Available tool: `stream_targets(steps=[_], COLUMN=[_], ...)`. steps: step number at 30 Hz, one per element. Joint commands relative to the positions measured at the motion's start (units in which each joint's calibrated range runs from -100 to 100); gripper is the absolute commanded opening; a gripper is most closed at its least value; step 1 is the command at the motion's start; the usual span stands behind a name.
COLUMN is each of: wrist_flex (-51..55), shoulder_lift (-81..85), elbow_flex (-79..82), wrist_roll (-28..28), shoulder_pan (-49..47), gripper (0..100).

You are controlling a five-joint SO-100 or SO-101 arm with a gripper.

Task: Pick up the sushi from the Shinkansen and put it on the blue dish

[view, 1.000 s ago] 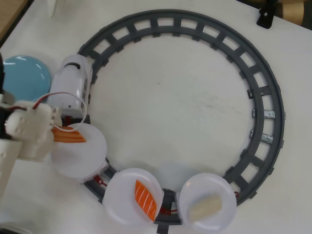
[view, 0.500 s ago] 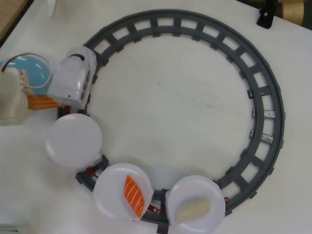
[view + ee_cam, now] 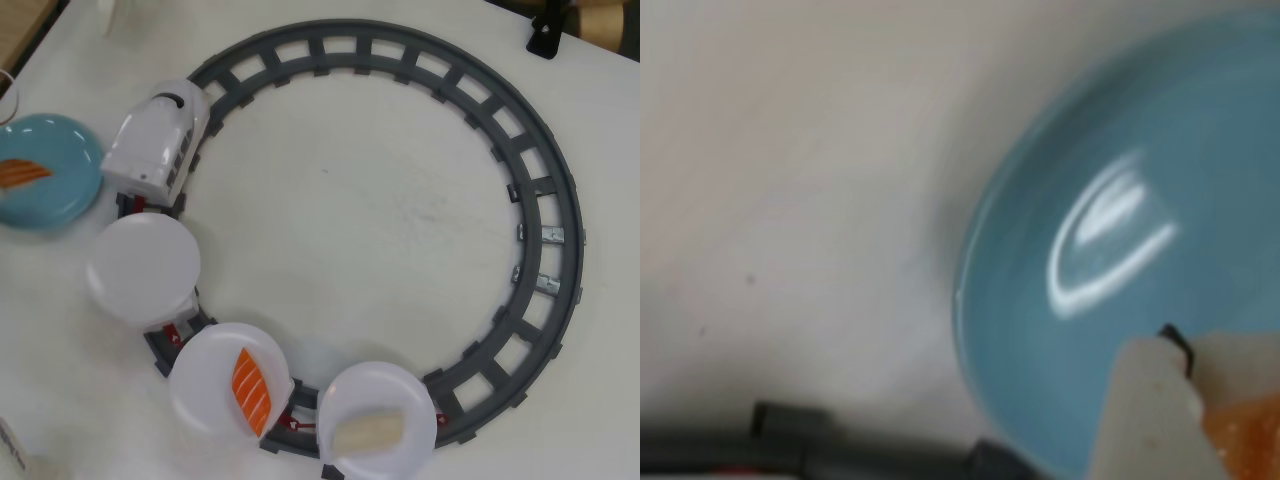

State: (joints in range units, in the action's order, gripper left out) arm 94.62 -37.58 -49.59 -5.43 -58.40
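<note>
While the overhead view shows only bits of the arm, one sushi (image 3: 22,173) lies on the blue dish (image 3: 60,190) at the far left of the frame, toward the dish's left side and cut by the frame edge. In the wrist view, which is blurred, the blue dish (image 3: 1090,260) fills the right half and an orange piece, the sushi (image 3: 1245,435), sits in the lower right corner against a white finger of the claw (image 3: 1155,415); whether the claw is clamped on it or has let go cannot be told from here. Just right of the dish in the overhead view stands the Shinkansen (image 3: 157,146), its rounded nose pointing to the upper right, on the upper left of the grey ring track (image 3: 545,180). Behind it, down the left and bottom of the frame, follow three round white plates: the first plate (image 3: 142,270) is bare, the second plate (image 3: 228,394) carries another salmon sushi (image 3: 250,386), and the third plate (image 3: 375,422) at the bottom edge carries a pale cream rectangular piece (image 3: 368,434). All of it rests on a white table (image 3: 370,220).
</note>
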Motion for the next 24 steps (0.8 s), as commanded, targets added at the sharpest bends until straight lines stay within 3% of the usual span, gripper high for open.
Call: stream_targets(steps=[1, 24], wrist_flex=[0.62, -0.14], shoulder_lift=[-3.11, -17.05], elbow_flex=[-6.68, -17.95], wrist_roll=[0.36, -1.21], shoulder_pan=[-0.93, 0.48], gripper=[11, 11])
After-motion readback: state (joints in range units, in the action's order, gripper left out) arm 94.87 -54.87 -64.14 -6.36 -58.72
